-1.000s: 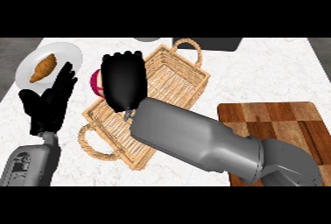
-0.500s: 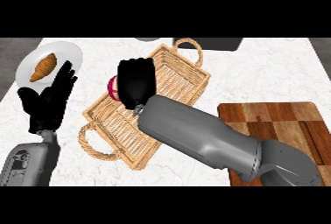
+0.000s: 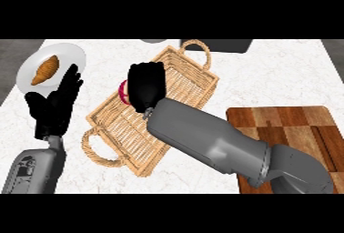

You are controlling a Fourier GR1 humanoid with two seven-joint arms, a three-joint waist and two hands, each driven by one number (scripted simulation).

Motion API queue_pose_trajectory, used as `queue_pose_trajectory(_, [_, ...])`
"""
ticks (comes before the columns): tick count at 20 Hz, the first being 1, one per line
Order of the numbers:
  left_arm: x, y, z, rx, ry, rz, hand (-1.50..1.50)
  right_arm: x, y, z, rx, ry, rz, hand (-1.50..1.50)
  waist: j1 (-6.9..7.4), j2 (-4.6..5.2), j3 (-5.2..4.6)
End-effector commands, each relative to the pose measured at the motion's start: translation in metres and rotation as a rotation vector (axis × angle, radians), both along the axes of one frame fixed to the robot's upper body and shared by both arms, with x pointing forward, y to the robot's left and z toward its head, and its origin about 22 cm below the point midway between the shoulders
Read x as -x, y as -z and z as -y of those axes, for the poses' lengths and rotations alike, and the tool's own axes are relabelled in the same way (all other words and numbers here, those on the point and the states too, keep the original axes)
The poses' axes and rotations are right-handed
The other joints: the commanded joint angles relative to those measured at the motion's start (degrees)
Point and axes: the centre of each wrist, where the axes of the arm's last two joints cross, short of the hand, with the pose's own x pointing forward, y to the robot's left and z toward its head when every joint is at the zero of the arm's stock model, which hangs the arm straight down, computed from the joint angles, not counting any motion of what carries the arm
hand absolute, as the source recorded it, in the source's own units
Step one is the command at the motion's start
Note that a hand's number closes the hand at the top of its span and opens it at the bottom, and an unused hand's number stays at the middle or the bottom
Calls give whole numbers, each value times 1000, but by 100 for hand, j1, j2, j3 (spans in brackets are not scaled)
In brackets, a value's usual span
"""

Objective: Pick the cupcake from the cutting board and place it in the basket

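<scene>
As one hand grips, one cupcake.

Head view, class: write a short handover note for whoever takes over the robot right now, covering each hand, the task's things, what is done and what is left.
Right hand: curled round the cupcake, over the basket's left part.
Left hand: open, resting at the view's left, fingers up.
Cutting board: at right, nothing visible on it.
Done: cupcake lifted off the board and carried to the basket.
Left: lower it in, release, withdraw.
Also there: croissant on a plate, top left.
</scene>
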Motion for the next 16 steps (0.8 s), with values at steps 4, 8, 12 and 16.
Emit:
queue_pose_trajectory(4, [2,2,-1,9,-11,8,0,-17,3,9,35,46,2,150,43,28,-1])
queue_pose_trajectory(8, [1,-9,-1,-3,1,-1,0,-13,20,15,68,37,-24,150,-14,3,3])
queue_pose_trajectory(12, [10,13,-8,0,-21,-9,0,-9,14,10,60,50,-91,150,-3,7,0])
queue_pose_trajectory(16, [0,4,7,9,-17,5,0,-13,23,16,51,35,-114,150,-54,5,4])
